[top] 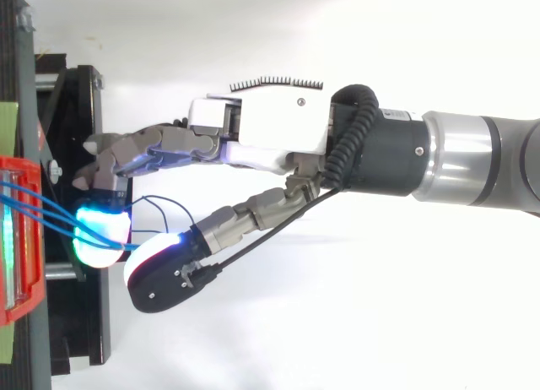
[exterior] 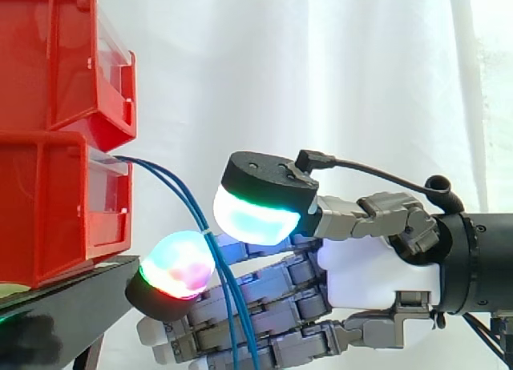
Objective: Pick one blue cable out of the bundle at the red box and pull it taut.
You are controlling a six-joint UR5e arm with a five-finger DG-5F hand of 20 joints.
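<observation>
Side view: the robot hand (exterior: 369, 274) reaches in from the right, released, with its fingers stretched toward the red box (exterior: 48, 202) and its thumb spread well above them. The blue cables (exterior: 191, 200) leave the front of the lower red box, arc down and pass between the glowing thumb pad (exterior: 256, 214) and the fingers, hanging slack across them. The box sits on a black stand (exterior: 72, 290).
</observation>
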